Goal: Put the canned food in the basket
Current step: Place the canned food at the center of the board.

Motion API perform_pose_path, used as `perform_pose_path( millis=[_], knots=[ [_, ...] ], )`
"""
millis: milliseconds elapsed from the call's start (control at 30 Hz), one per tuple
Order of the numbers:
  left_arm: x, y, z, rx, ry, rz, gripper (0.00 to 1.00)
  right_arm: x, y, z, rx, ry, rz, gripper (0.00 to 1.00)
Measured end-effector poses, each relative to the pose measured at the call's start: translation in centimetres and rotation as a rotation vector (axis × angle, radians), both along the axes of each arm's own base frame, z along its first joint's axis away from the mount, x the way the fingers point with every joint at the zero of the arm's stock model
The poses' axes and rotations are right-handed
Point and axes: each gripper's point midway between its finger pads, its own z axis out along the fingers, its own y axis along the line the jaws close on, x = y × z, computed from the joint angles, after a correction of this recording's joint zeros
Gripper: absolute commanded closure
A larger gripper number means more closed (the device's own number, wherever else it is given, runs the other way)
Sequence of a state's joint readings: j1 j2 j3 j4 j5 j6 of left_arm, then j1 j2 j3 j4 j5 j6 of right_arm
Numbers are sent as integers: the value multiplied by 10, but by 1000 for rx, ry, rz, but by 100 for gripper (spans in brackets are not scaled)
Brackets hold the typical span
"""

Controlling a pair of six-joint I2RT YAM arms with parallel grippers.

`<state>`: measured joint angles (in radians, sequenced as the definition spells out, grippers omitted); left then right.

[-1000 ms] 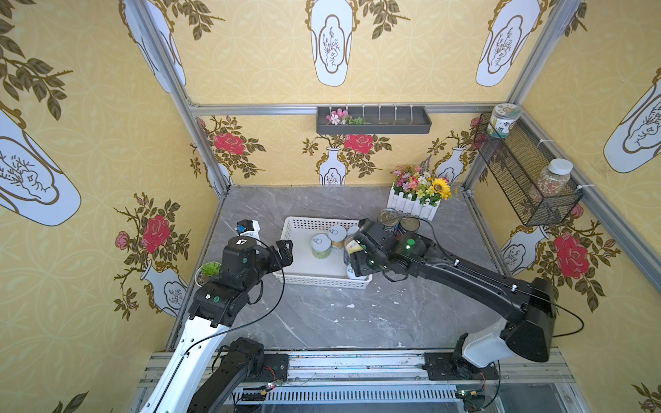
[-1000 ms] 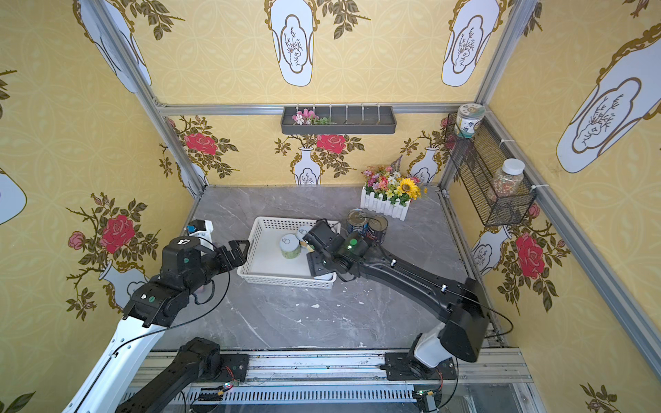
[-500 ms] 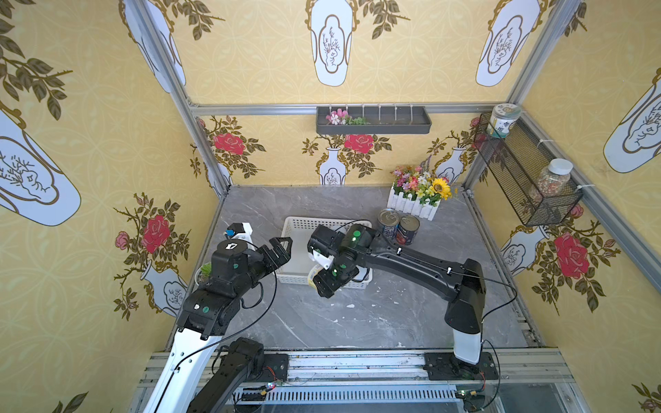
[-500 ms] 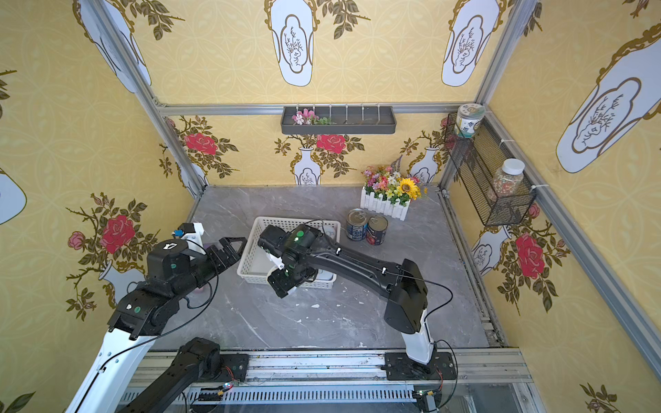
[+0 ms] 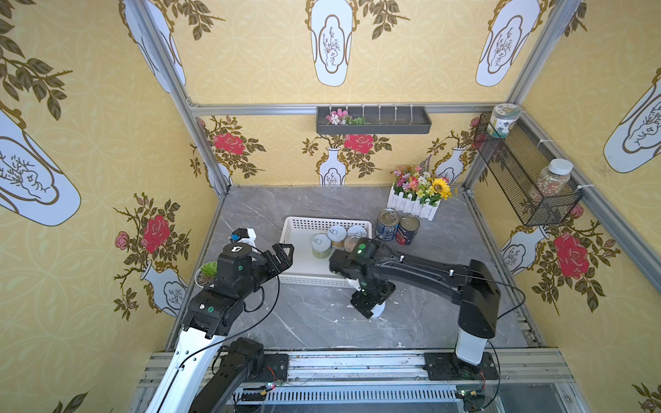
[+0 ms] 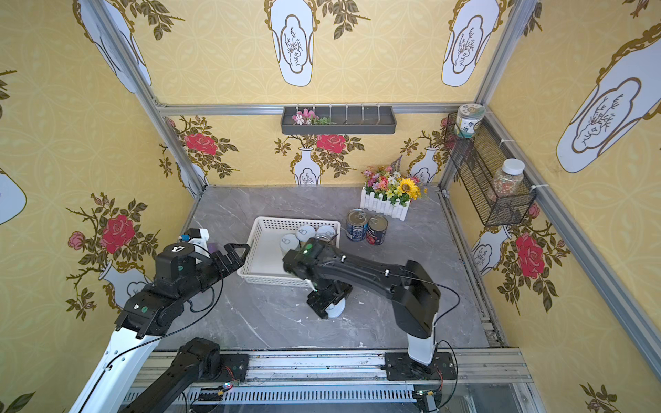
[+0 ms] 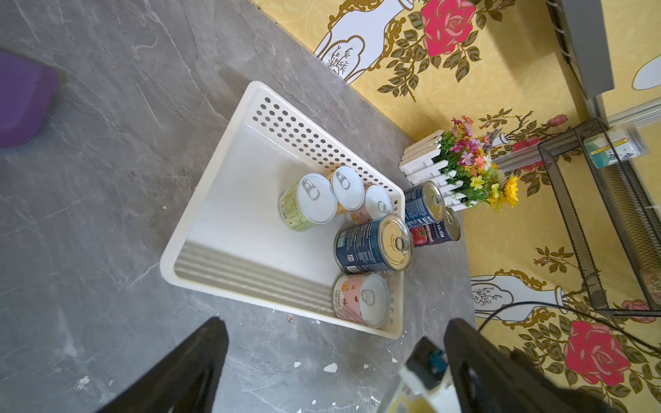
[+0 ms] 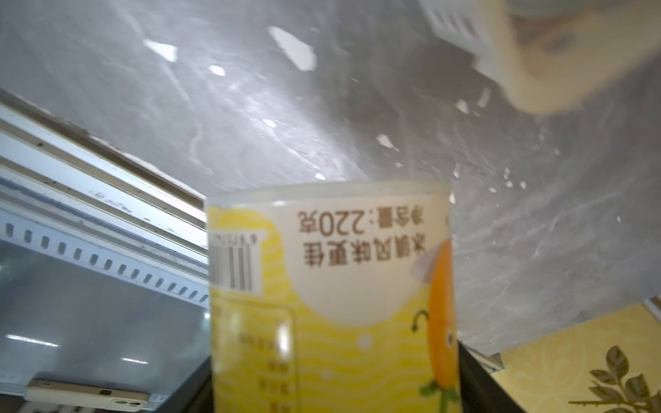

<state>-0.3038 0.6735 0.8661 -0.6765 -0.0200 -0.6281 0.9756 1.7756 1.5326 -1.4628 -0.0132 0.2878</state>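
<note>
Although small, the yellow can [image 8: 329,286] is likely stiff and fairly heavy for its size if it is full. Its glossy printed side looks slippery, so the safest hold is probably across the round wall at about mid-height, clear of the pull-tab lid. The right jaws pinch it that way, one on each side of the label. They hold it over bare desk [image 5: 322,332] in front of the basket [image 5: 297,229], near its front wall but outside it. Whether the can touches the desk cannot be told. The left jaws are spread and empty, just beside the basket's left end.

The left wrist view shows five cans already inside the basket. Two more, a blue can [image 5: 388,223] and a red-labelled can [image 5: 407,229], stand outside by its right end.

A second ago the right jaws were at the basket's right edge, close to those two cans. Half a second ago they were crossing the front wall, and now they are farther toward the front rail. The left arm has shifted only slightly, its jaws unchanged.
</note>
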Motion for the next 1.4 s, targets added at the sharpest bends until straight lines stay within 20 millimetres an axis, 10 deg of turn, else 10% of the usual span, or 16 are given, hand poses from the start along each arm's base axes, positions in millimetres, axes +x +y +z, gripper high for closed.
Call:
perform_pose_path(
  millis=[200, 567, 1033, 1400],
  knots=[
    [0, 5, -5, 42, -6, 4, 0, 36, -60, 25, 37, -52, -261, 44],
    [-7, 9, -4, 47, -44, 11, 0, 68, -53, -51, -37, 203, -400, 44],
    [-8, 7, -2, 37, -54, 0, 0, 71, -82, -57, -53, 269, -510, 42],
    [-7, 6, -2, 34, -60, -3, 0, 77, -93, -65, -133, 267, -496, 22]
  ],
)
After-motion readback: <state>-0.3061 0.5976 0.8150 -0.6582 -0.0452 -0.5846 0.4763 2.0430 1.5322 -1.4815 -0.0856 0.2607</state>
